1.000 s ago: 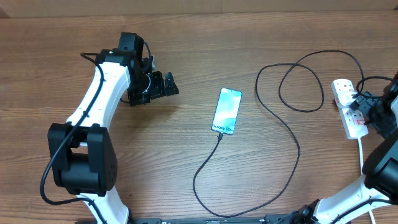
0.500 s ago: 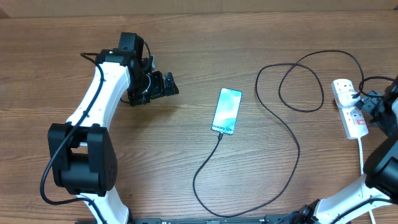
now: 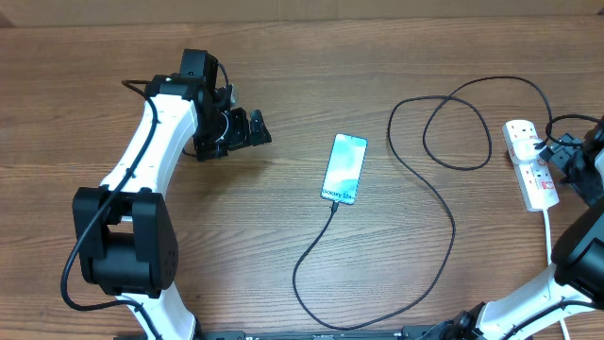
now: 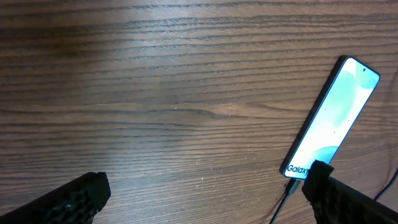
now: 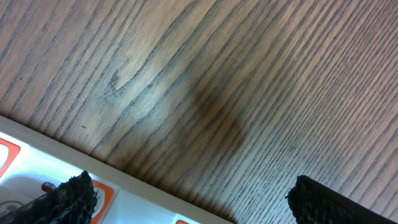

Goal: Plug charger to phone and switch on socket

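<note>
Charger [image 3: 454, 227] tip at bottom of phone [image 3: 343, 168]

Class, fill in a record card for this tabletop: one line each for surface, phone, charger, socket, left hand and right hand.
surface: wooden table
phone: lying flat mid-table, screen up and lit
charger: black cable looping from the plug in the socket to the phone's bottom edge, apparently plugged in
socket: white strip near the table's right edge, red switches; on or off cannot be told
left hand: open, empty, left of the phone and apart from it
right hand: open, empty, at the socket
</note>
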Controlling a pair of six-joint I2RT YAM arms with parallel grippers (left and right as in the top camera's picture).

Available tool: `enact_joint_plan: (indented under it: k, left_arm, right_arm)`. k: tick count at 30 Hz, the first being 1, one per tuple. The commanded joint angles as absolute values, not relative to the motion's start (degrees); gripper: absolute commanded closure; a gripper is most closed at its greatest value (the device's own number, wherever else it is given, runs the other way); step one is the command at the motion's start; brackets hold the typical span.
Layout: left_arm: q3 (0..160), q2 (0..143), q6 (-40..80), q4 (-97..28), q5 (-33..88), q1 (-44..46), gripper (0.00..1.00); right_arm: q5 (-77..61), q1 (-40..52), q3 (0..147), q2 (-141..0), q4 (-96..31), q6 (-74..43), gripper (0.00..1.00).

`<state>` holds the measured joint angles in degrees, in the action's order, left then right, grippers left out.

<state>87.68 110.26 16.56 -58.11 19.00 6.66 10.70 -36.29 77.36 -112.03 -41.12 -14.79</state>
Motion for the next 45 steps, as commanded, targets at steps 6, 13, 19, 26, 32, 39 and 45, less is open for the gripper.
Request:
enact_joint_plan:
  k: [6, 13, 19, 26, 32, 39, 45]
  left_arm:
    - [87.83, 109.82, 16.75, -58.06, 18.63, 6.68, 0.00]
    - [87.83, 109.82, 16.73, -58.06, 18.65, 6.68, 0.00]
    - [87.83, 109.82, 16.73, -58.06, 18.63, 6.68, 0.00]
    - [87.83, 109.82, 16.73, -58.06, 18.63, 6.68, 0.01]
    - [87.83, 109.82, 16.73, -58.06, 18.63, 6.68, 0.00]
    - [87.83, 109.82, 16.75, -58.06, 18.63, 6.68, 0.00]
    - [87.83, 109.82, 16.73, -58.06, 18.63, 6.68, 0.00]
  right_arm:
    - [10.22, -36.45, 76.44, -112.92, -39.66, -15.20, 0.00]
    - [8.47, -36.45, 76.44, -114.98, -39.90, -15.11, 0.00]
    - [8.01, -36.45, 76.44, -115.77, -39.94, -14.94, 0.00]
    - [7.35, -36.45, 76.44, -115.74, -40.99, -14.94, 0.00]
    - [7.16, -36.45, 76.44, -115.74, -42.37, -14.96, 0.00]
    - [6.33, -36.45, 76.47, -115.74, -42.87, -14.94, 0.00]
    - [6.35, -36.45, 77.73, -115.74, -42.26, -14.94, 0.00]
